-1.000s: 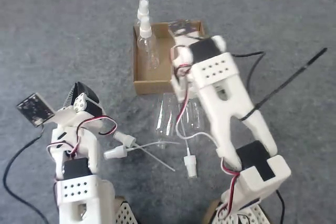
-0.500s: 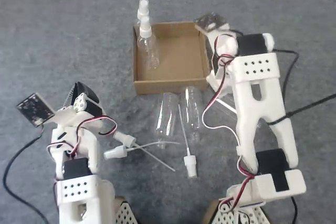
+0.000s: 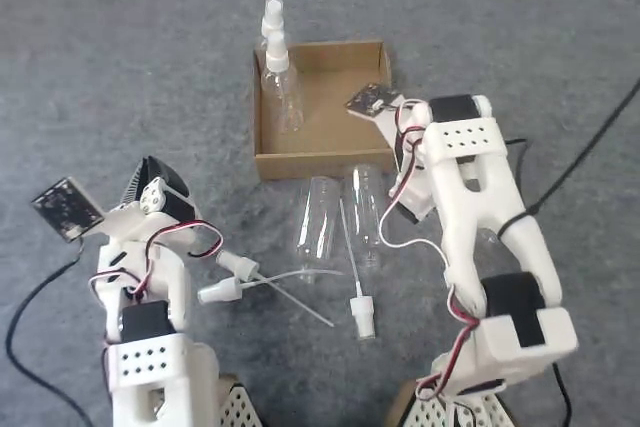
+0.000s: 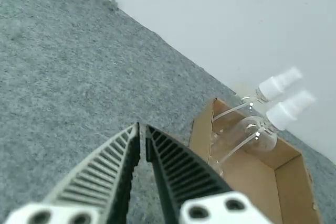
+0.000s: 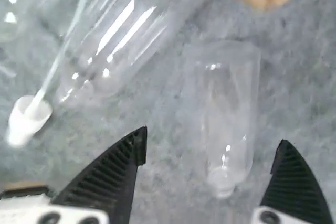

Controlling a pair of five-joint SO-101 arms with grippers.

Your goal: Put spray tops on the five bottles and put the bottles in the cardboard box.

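1. At the near left of the bench (image 3: pixel 120 77), the left pincer (image 4: pixel 142 129) has its jaws pressed together on nothing.
2. Three loose spray tops (image 3: pixel 362 315) lie mid-bench, beside two capless bottles (image 3: pixel 318 222).
3. The cardboard box (image 3: pixel 320 162) holds two capped bottles (image 3: pixel 282 92) along its left wall.
4. The right pincer (image 5: pixel 212 136), spread wide, hangs over another capless bottle (image 5: pixel 223 103) lying on the bench.

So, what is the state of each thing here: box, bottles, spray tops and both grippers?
cardboard box: open, two bottles inside.
capped bottles: spray tops on, in the box.
two bottles: uncapped, lying in front of the box.
third bottle: uncapped, lying on the table.
loose spray tops: not fitted, lying on the table.
left gripper: shut, empty.
right gripper: open, empty, over the third bottle.
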